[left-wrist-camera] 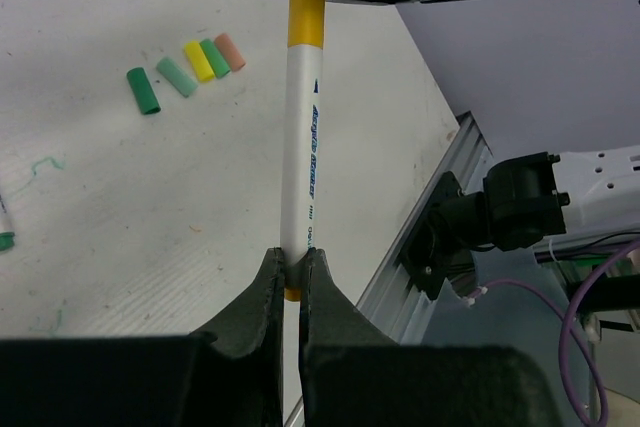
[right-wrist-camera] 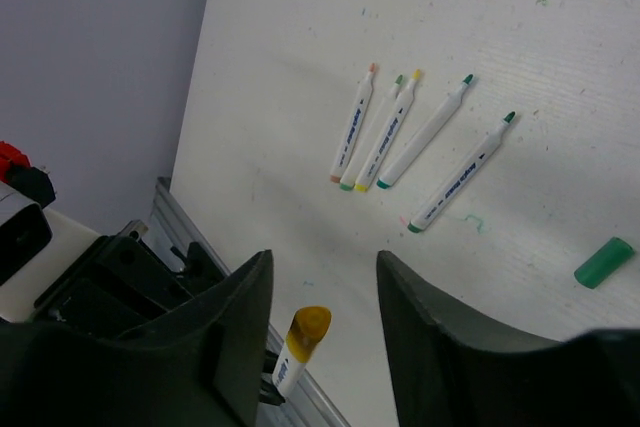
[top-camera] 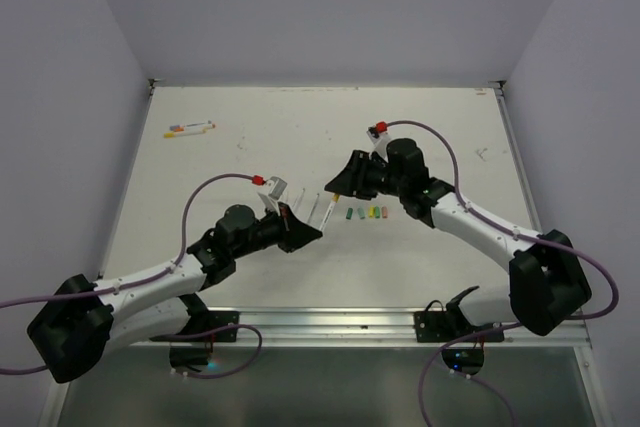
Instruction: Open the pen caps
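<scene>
Right up close, the left end effector is clenched on the tail of a white marker pen. The barrel is pinched tight between both fingers and points straight out ahead of it. At the far end of that barrel sits the yellow-orange cap, and it's still on, so this one isn't done yet. The right end effector has that cap sitting in its gap. Its jaws stand spread wide, though, with neither finger touching, so nothing is gripped there. I'd say the job now is to close on the cap and pull it off the barrel.

Ahead of the left end effector and off to its left, five loose caps lie in a neat row on the counter: dark green, pale green, yellow, green, peach. Well out ahead of the right end effector, five uncapped pens lie together, tips bare. By my count that's five open and one in hand, with more still capped at the far left of the counter.
</scene>
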You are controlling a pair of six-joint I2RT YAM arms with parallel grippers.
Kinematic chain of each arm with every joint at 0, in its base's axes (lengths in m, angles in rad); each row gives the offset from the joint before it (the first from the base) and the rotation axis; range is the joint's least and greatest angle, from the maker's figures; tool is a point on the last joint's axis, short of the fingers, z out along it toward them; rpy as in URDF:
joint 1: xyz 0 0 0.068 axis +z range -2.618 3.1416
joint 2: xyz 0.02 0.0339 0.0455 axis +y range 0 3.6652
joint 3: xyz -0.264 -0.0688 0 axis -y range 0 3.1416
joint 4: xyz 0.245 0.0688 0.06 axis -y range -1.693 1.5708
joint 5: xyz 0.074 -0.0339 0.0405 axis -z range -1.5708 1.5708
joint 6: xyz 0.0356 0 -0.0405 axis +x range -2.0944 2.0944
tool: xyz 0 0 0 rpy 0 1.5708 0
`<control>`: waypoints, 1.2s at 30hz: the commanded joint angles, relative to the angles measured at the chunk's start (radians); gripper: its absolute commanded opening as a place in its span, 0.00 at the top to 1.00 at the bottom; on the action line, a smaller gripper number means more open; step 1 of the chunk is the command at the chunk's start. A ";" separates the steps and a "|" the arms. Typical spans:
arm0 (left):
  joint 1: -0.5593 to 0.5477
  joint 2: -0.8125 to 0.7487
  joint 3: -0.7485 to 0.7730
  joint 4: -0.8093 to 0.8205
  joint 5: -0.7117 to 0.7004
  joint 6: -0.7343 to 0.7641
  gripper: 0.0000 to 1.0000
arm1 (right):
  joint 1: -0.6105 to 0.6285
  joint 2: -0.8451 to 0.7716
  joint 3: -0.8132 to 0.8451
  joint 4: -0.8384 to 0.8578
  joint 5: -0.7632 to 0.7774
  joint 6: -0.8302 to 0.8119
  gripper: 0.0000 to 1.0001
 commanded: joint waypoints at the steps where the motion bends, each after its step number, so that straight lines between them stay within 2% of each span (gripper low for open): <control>1: -0.009 0.007 0.020 0.091 0.019 -0.023 1.00 | 0.014 0.019 0.009 0.089 -0.004 0.034 0.56; 6: -0.014 0.009 0.030 0.099 0.017 -0.032 1.00 | 0.037 0.033 -0.005 0.118 0.006 0.048 0.61; 17: -0.021 0.040 0.049 0.116 0.014 -0.041 1.00 | 0.051 0.036 -0.019 0.135 0.010 0.056 0.81; 23: -0.026 0.044 0.060 0.110 0.020 -0.044 1.00 | 0.052 0.047 -0.025 0.143 0.007 0.062 1.00; 26: -0.026 0.049 0.066 0.105 0.023 -0.049 0.99 | 0.052 0.042 -0.028 0.147 0.001 0.068 1.00; 28: -0.026 0.052 0.066 0.116 0.040 -0.047 0.84 | 0.052 0.038 -0.033 0.150 -0.002 0.077 1.00; 29: -0.026 0.052 0.066 0.121 0.045 -0.047 0.69 | 0.052 0.036 -0.034 0.150 -0.008 0.081 1.00; 31: -0.026 0.055 0.066 0.124 0.050 -0.044 0.54 | 0.054 0.027 -0.039 0.157 -0.019 0.090 1.00; 36: -0.026 0.066 0.063 0.144 0.063 -0.032 0.46 | 0.054 0.012 -0.043 0.169 -0.066 0.104 1.00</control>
